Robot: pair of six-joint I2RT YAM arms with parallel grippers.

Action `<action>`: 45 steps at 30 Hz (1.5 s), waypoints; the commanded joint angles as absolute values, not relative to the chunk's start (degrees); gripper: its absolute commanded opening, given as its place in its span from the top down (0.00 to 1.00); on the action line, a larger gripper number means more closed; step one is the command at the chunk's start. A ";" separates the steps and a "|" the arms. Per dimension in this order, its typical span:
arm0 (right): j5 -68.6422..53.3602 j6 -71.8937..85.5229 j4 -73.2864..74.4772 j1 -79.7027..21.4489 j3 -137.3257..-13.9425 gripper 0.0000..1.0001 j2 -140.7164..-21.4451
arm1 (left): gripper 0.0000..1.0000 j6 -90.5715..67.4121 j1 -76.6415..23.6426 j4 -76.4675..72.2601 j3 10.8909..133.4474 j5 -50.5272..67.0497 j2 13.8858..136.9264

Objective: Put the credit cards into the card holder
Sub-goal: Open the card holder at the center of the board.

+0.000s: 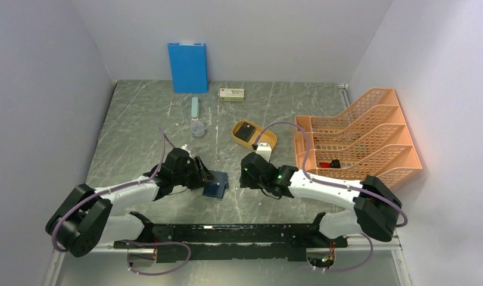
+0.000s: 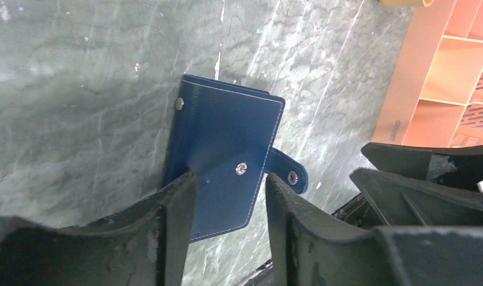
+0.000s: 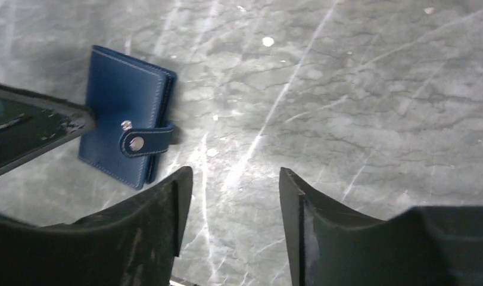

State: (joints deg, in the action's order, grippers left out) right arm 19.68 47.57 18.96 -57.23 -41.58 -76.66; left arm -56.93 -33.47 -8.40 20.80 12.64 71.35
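— Where have we room?
— Bare table (image 1: 137, 131) around our right gripper (image 3: 234, 176), its jaws apart and empty.
— The card holder (image 1: 216, 185)?
— At its ten o'clock, beneath our left gripper (image 2: 230, 177), jaws apart too.

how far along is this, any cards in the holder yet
Barely started. Done: nothing visible; the card holder lies folded shut on the table, tab unsnapped, no card showing. In hand: the left end effector straddles its edge, jaws apart; the right end effector hovers open and empty. Left: opening it and putting the cards in.
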 commanded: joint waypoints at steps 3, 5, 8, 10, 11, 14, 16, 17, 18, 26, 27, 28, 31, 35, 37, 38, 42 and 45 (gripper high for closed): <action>11.82 48.02 10.33 -56.85 -38.97 0.33 -72.26 | 0.43 -52.17 -33.22 5.10 23.83 8.04 64.41; 9.43 47.84 8.47 -57.16 -39.82 0.31 -73.89 | 0.42 -51.35 -33.22 8.04 24.85 6.69 62.26; 8.26 47.57 7.35 -58.56 -42.10 0.29 -77.15 | 0.42 -50.58 -33.22 11.42 25.76 5.22 59.38; 8.17 47.39 7.28 -59.43 -43.97 0.28 -79.38 | 0.42 -50.29 -33.22 13.94 26.13 4.22 57.53; 8.24 47.25 7.42 -59.82 -44.97 0.28 -80.48 | 0.42 -50.19 -33.22 14.95 26.29 3.32 56.57; 9.53 46.83 9.01 -61.22 -48.09 0.21 -83.80 | 0.43 -50.18 -33.22 18.11 26.30 1.28 53.26; 10.08 46.59 10.15 -61.99 -49.90 0.16 -85.89 | 0.42 -50.27 -33.16 19.89 26.00 0.35 50.79; 10.48 46.54 11.02 -62.20 -51.00 0.15 -86.82 | 0.42 -50.27 -33.14 20.63 25.79 0.12 49.95; 10.91 46.50 11.72 -62.44 -51.66 0.14 -87.75 | 0.42 -50.27 -33.11 21.18 25.66 0.09 49.20; 17.08 46.41 16.94 -62.58 -55.66 0.16 -94.48 | 0.42 -50.91 -33.13 22.91 24.18 -1.69 47.20; 17.21 46.34 16.90 -62.56 -55.86 0.17 -94.87 | 0.42 -50.90 -33.13 22.95 24.13 -1.72 47.20; 17.33 46.20 16.88 -62.53 -56.04 0.19 -95.24 | 0.42 -50.86 -33.11 23.02 24.09 -1.79 47.13; 18.28 46.14 17.13 -62.45 -56.50 0.24 -96.18 | 0.42 -50.63 -33.13 23.08 23.98 -2.00 47.07; 18.87 46.26 16.67 -62.15 -55.85 0.36 -96.38 | 0.43 -50.54 -33.13 22.80 23.69 -1.81 47.26; 19.17 46.47 16.18 -61.85 -55.29 0.42 -96.01 | 0.43 -50.46 -33.13 22.60 23.49 -1.68 47.41; 19.25 46.49 15.85 -61.69 -54.93 0.45 -95.78 | 0.43 -50.45 -33.12 22.50 23.43 -1.62 47.56; 18.89 46.09 14.97 -61.01 -54.45 0.56 -95.82 | 0.43 -50.28 -33.13 21.87 23.12 -1.37 47.87; 17.93 45.50 14.04 -60.22 -54.28 0.64 -96.22 | 0.43 -49.98 -33.13 20.86 22.97 -0.74 48.35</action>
State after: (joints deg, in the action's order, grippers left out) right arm 17.52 46.02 15.73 -61.25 -54.72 -96.14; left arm -51.16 -33.45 22.28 23.49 -0.89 48.01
